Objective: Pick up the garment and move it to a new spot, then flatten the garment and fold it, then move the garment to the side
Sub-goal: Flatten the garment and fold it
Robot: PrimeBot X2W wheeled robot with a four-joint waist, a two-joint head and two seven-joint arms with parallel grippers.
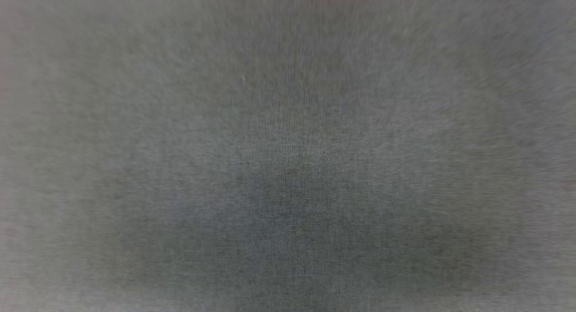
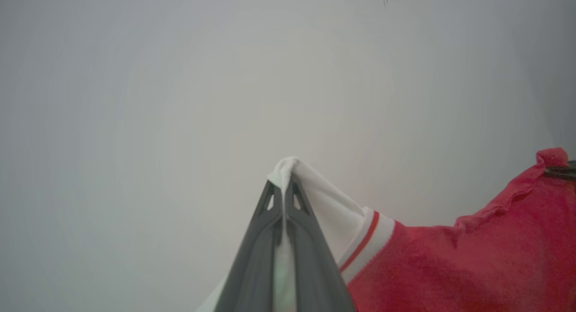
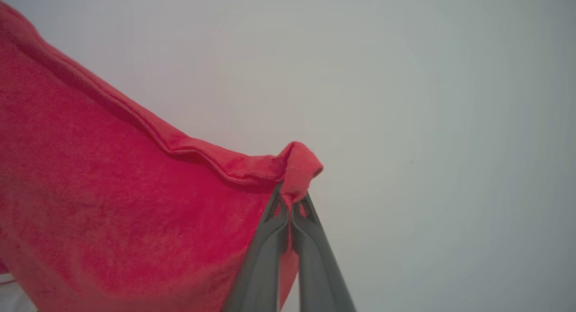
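The garment is a red shirt with a white sleeve and red-white striped trim. In the left wrist view my left gripper is shut on the white sleeve, whose tip pokes out above the fingertips. At that view's right edge the dark tip of the other gripper pinches a red corner. In the right wrist view my right gripper is shut on a red hemmed corner of the garment, which spreads away to the left. The cloth hangs between the two grips.
A blurred grey woven surface lies before the head camera. Behind the garment in both wrist views there is a plain pale grey surface.
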